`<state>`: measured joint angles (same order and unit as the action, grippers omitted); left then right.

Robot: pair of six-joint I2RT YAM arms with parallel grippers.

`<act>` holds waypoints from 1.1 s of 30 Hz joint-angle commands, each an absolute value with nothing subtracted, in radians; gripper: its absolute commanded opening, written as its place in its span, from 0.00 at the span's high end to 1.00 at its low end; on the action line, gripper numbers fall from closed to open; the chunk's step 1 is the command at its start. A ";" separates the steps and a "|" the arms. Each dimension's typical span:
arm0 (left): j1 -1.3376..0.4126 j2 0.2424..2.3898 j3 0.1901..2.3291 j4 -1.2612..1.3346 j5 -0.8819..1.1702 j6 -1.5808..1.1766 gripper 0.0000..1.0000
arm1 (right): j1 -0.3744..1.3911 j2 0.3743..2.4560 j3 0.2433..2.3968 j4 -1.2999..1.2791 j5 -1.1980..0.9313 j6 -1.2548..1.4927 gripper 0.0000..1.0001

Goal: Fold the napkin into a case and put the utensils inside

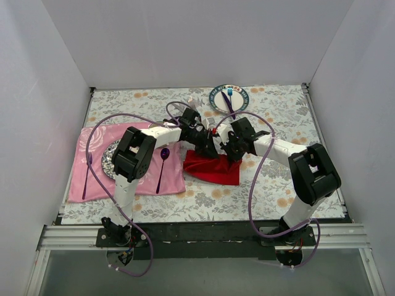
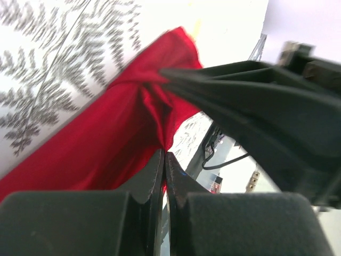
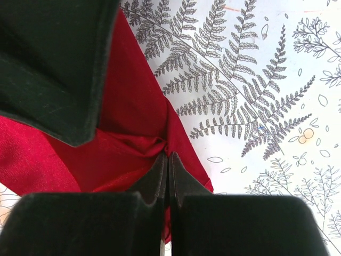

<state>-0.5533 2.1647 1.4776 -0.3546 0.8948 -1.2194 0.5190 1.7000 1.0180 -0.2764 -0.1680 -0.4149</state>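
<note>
With the left pincer (image 2: 163, 158) and right pincer (image 3: 168, 157) each clamped, apparently, on the napkin (image 1: 213, 168), move the left one while the right stays almost still, keeping the fold square.

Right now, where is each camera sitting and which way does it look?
Top external: high behind the arms, looking down at the table; the left arm and right arm show whole.
Left wrist: on the left arm, looking along the left gripper, shut on the napkin.
Right wrist: on the right arm, looking down past the right gripper, also pinching the napkin.
Shared: all three show the red napkin.
</note>
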 commanded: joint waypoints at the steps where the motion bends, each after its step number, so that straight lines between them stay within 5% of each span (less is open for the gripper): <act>1: -0.555 2.126 1.552 -0.344 0.891 -1.206 1.00 | 0.520 1.655 1.009 -0.239 -0.201 -0.431 0.99; 14: -0.555 2.279 1.600 -0.390 0.819 -1.186 1.00 | 0.515 1.634 0.994 -0.227 -0.213 -0.460 0.93; 18: -0.557 2.293 1.585 -0.400 0.804 -1.187 1.00 | 0.509 1.637 1.006 -0.236 -0.201 -0.469 0.61; 21: -0.555 2.306 1.574 -0.422 0.799 -1.181 1.00 | 0.496 1.625 1.046 -0.267 -0.196 -0.443 0.46; 33: -0.555 2.310 1.551 -0.423 0.792 -1.184 1.00 | 0.500 1.637 1.196 -0.423 -0.180 -0.383 0.43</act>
